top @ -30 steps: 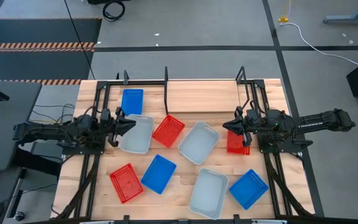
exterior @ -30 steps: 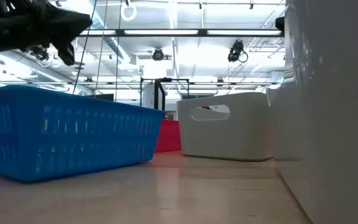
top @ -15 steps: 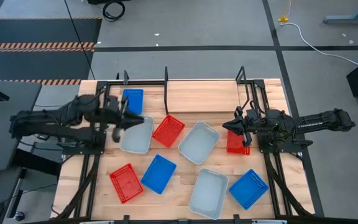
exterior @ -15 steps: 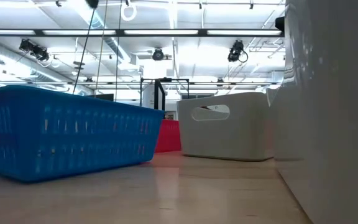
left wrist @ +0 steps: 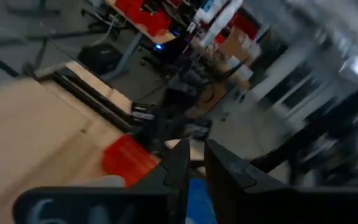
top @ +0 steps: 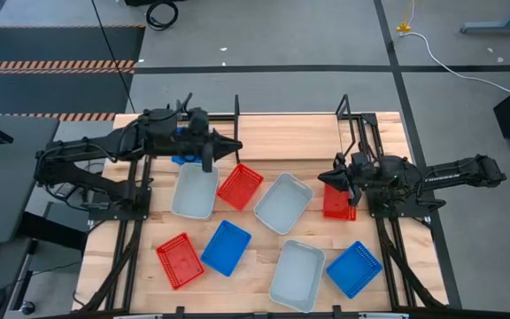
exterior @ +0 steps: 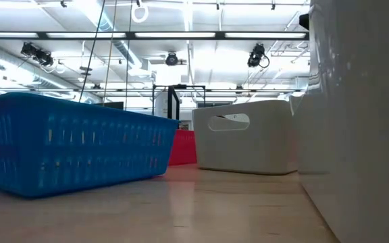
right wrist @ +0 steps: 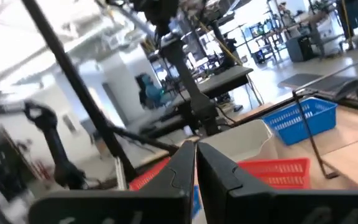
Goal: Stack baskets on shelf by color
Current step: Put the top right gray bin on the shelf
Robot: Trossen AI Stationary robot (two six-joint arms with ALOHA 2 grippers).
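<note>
In the high view, baskets lie scattered on the wooden table: red ones (top: pixel 240 186) (top: pixel 180 260) (top: pixel 337 204), blue ones (top: pixel 226 247) (top: pixel 353 268), and white ones (top: pixel 195 191) (top: pixel 283 203) (top: pixel 297 275). Another blue basket (top: pixel 182 159) at the far left is mostly hidden under my left arm. The shelf's black rails and posts (top: pixel 237 115) stand along the far edge. My left gripper (top: pixel 234 144) is slightly open and empty, raised over the far plank by the middle post. My right gripper (top: pixel 323 180) is shut and empty, above the right-hand red basket's left edge.
Black rails (top: pixel 129 239) (top: pixel 388 244) run along both sides of the table toward the near edge. In the low view a blue basket (exterior: pixel 73 145) and a white basket wall (exterior: pixel 363 121) stand close. Bare wood (top: pixel 290 142) lies at the far middle.
My left gripper has risen from beside the left white basket's left edge. It has swung toward the table's far edge and to the right, ending by the middle post. The baskets have kept their places.
</note>
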